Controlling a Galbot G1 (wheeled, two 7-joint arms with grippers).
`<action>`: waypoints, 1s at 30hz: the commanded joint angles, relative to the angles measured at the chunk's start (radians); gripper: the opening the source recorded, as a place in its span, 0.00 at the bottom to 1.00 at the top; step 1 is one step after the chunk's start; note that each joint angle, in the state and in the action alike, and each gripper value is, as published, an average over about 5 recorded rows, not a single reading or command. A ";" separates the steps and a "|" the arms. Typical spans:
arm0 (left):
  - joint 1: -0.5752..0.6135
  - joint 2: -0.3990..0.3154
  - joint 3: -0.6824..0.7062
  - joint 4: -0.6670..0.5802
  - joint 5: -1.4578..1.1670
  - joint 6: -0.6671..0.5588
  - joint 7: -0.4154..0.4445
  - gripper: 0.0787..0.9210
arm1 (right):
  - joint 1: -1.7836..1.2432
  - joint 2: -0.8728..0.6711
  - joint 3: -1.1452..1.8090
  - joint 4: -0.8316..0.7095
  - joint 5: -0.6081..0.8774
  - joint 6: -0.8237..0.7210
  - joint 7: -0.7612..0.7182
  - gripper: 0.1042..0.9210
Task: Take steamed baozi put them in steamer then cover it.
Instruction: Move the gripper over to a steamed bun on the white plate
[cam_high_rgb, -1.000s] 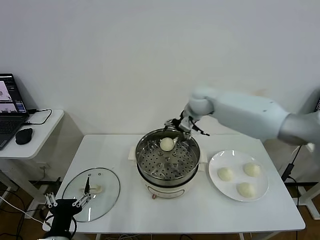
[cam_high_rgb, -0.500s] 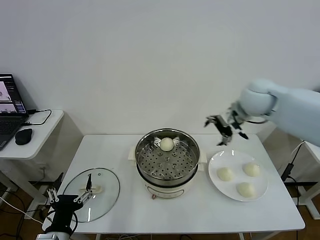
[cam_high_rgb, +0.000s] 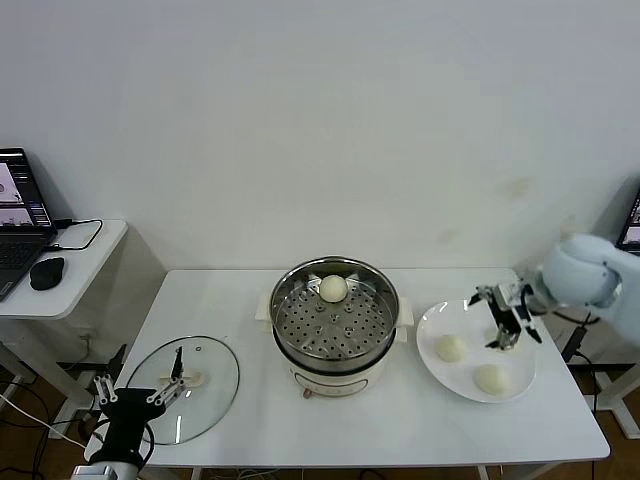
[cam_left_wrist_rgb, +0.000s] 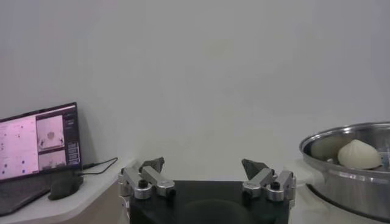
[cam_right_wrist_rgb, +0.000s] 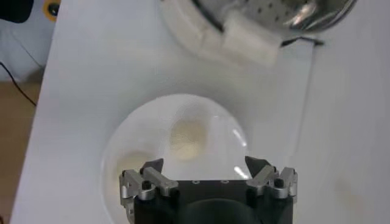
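Over plate, open right gripper; buns round, seemingly axisless.

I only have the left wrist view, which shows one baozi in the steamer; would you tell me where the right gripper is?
Observer: The right gripper hangs open over the white plate, right of the steamer.
Operator: How many baozi are on that plate?
Observer: Two show plainly, one baozi and a nearer baozi; the gripper hides part of the plate.
Operator: And the glass lid?
Observer: The glass lid lies flat on the table, left of the steamer, just ahead of the left gripper.
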 joint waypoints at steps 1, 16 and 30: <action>0.000 -0.001 -0.001 -0.001 0.000 0.001 0.000 0.88 | -0.279 0.027 0.213 -0.081 -0.061 -0.030 0.021 0.88; 0.020 -0.024 -0.028 0.001 0.000 0.000 0.000 0.88 | -0.399 0.246 0.311 -0.359 -0.139 0.039 0.004 0.88; 0.018 -0.025 -0.032 0.008 -0.002 -0.002 -0.001 0.88 | -0.421 0.342 0.344 -0.449 -0.155 0.043 0.018 0.88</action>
